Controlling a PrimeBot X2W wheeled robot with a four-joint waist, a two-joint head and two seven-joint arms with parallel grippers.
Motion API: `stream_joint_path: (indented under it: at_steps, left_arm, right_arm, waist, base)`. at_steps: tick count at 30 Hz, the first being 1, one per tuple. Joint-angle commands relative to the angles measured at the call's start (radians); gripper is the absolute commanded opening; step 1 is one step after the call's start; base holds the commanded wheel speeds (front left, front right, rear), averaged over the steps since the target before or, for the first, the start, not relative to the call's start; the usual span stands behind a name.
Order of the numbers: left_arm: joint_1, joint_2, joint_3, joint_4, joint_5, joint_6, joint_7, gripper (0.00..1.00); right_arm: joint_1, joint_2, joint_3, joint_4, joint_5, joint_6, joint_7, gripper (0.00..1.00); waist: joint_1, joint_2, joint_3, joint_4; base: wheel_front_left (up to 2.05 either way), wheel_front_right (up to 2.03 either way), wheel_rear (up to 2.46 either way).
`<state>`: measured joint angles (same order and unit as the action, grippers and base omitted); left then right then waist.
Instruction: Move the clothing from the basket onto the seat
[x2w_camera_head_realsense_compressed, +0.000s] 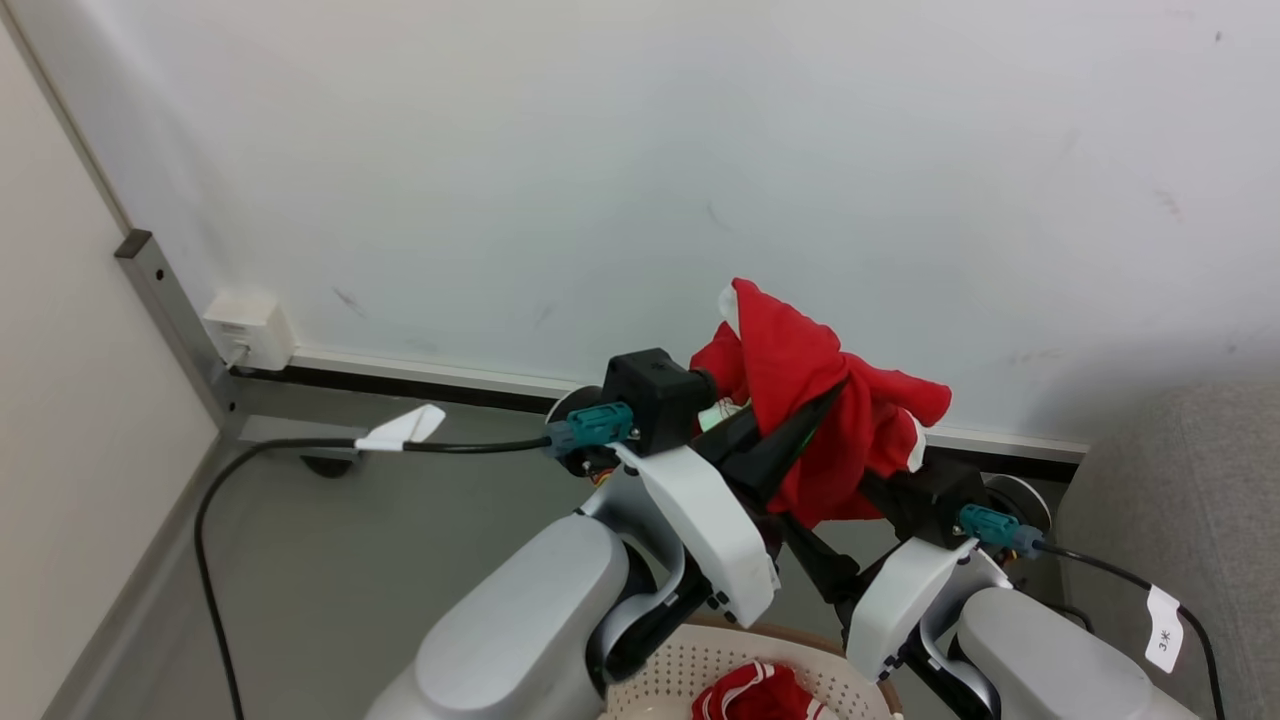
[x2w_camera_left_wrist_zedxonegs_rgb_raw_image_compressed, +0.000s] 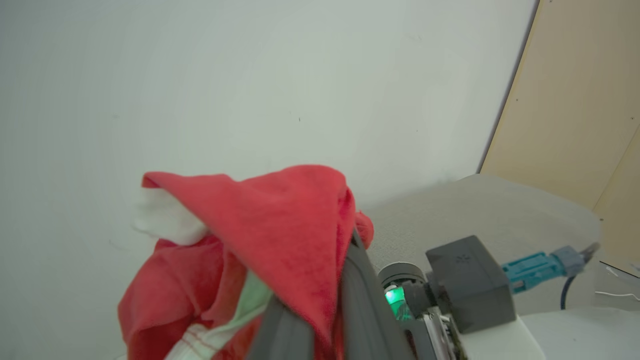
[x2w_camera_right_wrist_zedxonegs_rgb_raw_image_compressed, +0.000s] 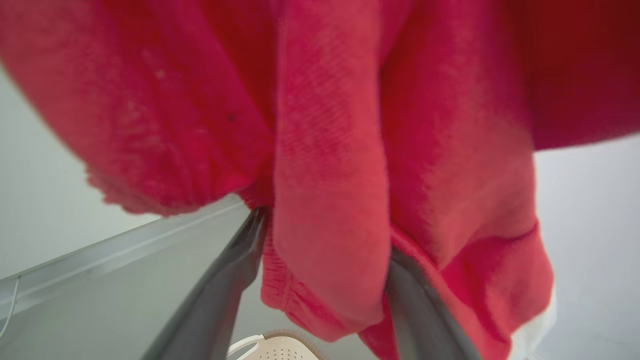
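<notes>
A piece of red clothing (x2w_camera_head_realsense_compressed: 810, 400) with white panels hangs in the air before the wall, and my left gripper (x2w_camera_left_wrist_zedxonegs_rgb_raw_image_compressed: 320, 285) is shut on it. The fabric drapes over both grippers. In the right wrist view my right gripper (x2w_camera_right_wrist_zedxonegs_rgb_raw_image_compressed: 327, 235) stands open, its fingers (x2w_camera_right_wrist_zedxonegs_rgb_raw_image_compressed: 225, 285) wide apart with a fold of the red cloth hanging between them. More red clothing (x2w_camera_head_realsense_compressed: 755, 695) lies in the cream basket (x2w_camera_head_realsense_compressed: 660, 670) below my arms. The grey seat (x2w_camera_head_realsense_compressed: 1180, 480) is at the right.
A white wall (x2w_camera_head_realsense_compressed: 640, 150) with a skirting strip is close ahead. A black cable (x2w_camera_head_realsense_compressed: 210, 540) runs over the grey floor from the teal connector on my left wrist. A beige panel (x2w_camera_head_realsense_compressed: 60, 400) closes the left side.
</notes>
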<state>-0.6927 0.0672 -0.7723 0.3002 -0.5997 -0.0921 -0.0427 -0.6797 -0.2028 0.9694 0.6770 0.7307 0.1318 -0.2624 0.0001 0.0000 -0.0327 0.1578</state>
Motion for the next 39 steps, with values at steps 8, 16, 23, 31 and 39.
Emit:
stream_joint_path:
  at_steps: [8,16,23,31,39]
  left_arm:
    - [-0.011,-0.007,-0.013,0.013,-0.020,0.002,-0.008,0.00]
    - [-0.010,0.014,0.007,0.038,-0.027,0.019,-0.023,0.00]
    - [0.000,0.031,0.020,0.066,-0.039,0.025,-0.035,0.00]
    - [0.024,0.040,0.013,0.080,-0.043,0.026,-0.045,0.00]
    - [0.044,0.048,-0.001,0.102,-0.049,0.022,-0.044,0.45]
  right_arm:
    - [-0.043,0.006,0.000,0.034,-0.009,-0.002,-0.003,0.00]
    - [0.002,-0.011,-0.083,-0.019,-0.069,-0.002,-0.003,0.00]
    - [0.057,-0.023,-0.182,-0.086,-0.141,-0.002,-0.003,0.00]
    - [0.106,-0.018,-0.321,-0.171,-0.220,-0.002,-0.003,0.00]
    - [0.158,-0.005,-0.441,-0.240,-0.271,-0.002,-0.003,0.00]
  waist:
    - [-0.0001,0.0000,0.006,0.007]
    - [-0.0001,0.0000,0.007,-0.018]
    - [-0.0001,0.0000,0.005,-0.038]
    - [-0.0001,0.0000,0.008,-0.058]
    - [-0.0001,0.0000,0.005,-0.076]
  base:
    - [0.00,0.00,0.00]
    - [0.00,0.00,0.00]
    - [0.00,0.00,0.00]
    - [0.00,0.00,0.00]
    - [0.00,0.00,0.00]
